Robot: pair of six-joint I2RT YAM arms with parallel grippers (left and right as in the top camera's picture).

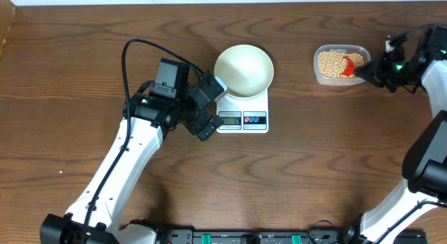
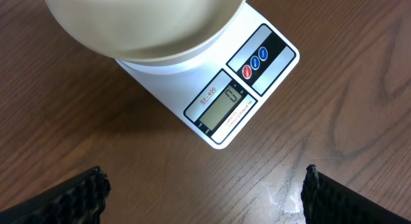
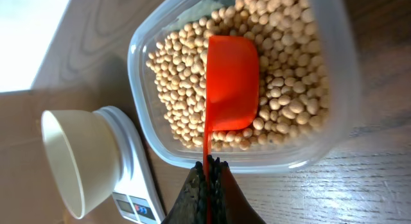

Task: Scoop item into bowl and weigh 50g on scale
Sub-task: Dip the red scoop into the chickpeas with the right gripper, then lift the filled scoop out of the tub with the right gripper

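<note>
The scooping step is in hand, with nothing yet in the bowl. The right pincer is clamped shut on the thin handle of a red scoop, whose cup lies among the beans in a clear plastic tub near the far right corner of the counter. The cup's visible red face is bare of beans, so I judge it not yet loaded. The white bowl sits on the scale near the middle of the far edge, well apart from the tub, and from overhead its inside looks empty. The left pincer hovers just beside the scale's left end with its jaws spread wide, holding nothing. The display reads 0. The next move, as I judge it, calls for digging the cup under the beans, lifting it level, carrying it leftward over the bowl's rim and tipping gently. Small pours matter, since the round beans will roll and bounce, and overshooting the target weight means taking some back out.
</note>
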